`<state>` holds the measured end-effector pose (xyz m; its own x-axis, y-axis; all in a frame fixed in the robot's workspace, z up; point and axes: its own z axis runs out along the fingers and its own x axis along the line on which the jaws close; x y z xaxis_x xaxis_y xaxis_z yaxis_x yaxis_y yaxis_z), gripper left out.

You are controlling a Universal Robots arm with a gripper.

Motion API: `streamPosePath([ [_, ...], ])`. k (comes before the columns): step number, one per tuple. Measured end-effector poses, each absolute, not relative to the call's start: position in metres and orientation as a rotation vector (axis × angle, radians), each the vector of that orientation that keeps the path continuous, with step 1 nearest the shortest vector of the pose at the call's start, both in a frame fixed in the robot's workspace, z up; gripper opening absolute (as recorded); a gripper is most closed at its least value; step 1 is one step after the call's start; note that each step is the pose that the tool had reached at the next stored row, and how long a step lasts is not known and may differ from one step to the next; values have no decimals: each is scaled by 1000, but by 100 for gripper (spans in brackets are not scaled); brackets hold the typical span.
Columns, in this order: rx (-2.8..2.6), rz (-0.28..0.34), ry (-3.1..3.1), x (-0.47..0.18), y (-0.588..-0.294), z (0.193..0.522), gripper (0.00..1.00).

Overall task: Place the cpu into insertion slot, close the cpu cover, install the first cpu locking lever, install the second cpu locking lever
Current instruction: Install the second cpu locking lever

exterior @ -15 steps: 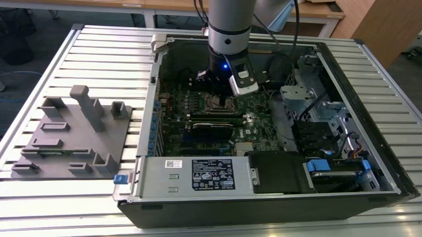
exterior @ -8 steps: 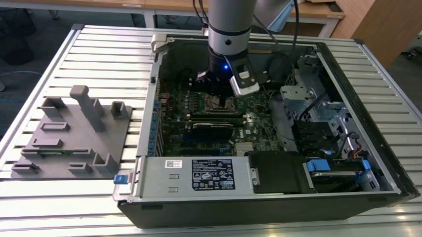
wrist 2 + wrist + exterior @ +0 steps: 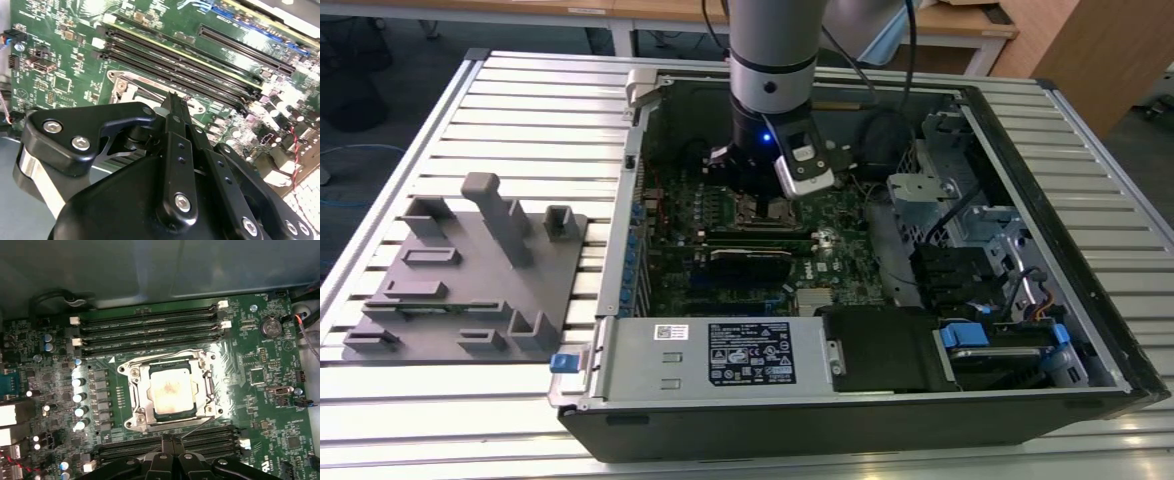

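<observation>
In the first wrist view the cpu (image 3: pixel 170 392) lies flat in the insertion slot (image 3: pixel 128 371), its dull silver top showing through the window of the cpu cover (image 3: pixel 141 400). The cover lies down over it. A thin metal lever (image 3: pixel 205 423) runs along the socket's side nearest my gripper. My gripper (image 3: pixel 170 440) is shut, its black fingertips together and empty, just beside that lever. The second wrist view has the gripper (image 3: pixel 172 100) above the socket's edge (image 3: pixel 125 87). In the exterior view the gripper (image 3: pixel 761 205) hangs low over the motherboard inside the case.
Long black memory slots (image 3: pixel 150 325) flank the socket on two sides. A row of capacitors (image 3: pixel 80 397) and a coin battery (image 3: pixel 271 327) stand nearby. The case wall (image 3: pixel 620 250), power supply (image 3: pixel 720 350) and drive cage (image 3: pixel 934 200) hem in the board. A grey fixture (image 3: pixel 467 270) sits on the slatted table.
</observation>
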<state>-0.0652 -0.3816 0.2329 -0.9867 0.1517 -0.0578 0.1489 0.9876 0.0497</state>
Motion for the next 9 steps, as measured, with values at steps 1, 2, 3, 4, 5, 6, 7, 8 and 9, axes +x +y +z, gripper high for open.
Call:
streamPosePath([
  [1, 232, 70, 3070, -66, -382, 233, 10],
  [2, 232, 70, 3070, -68, -382, 233, 10],
  [3, 232, 70, 3070, -68, -382, 232, 10],
  [4, 232, 70, 3070, -69, -382, 232, 10],
  [5, 232, 69, 3070, -69, -382, 231, 10],
  [6, 232, 69, 3070, -69, -383, 230, 10],
  [7, 232, 70, 3070, -70, -383, 230, 10],
  [8, 232, 70, 3070, -70, -383, 229, 10],
  [9, 232, 70, 3070, -70, -383, 228, 10],
])
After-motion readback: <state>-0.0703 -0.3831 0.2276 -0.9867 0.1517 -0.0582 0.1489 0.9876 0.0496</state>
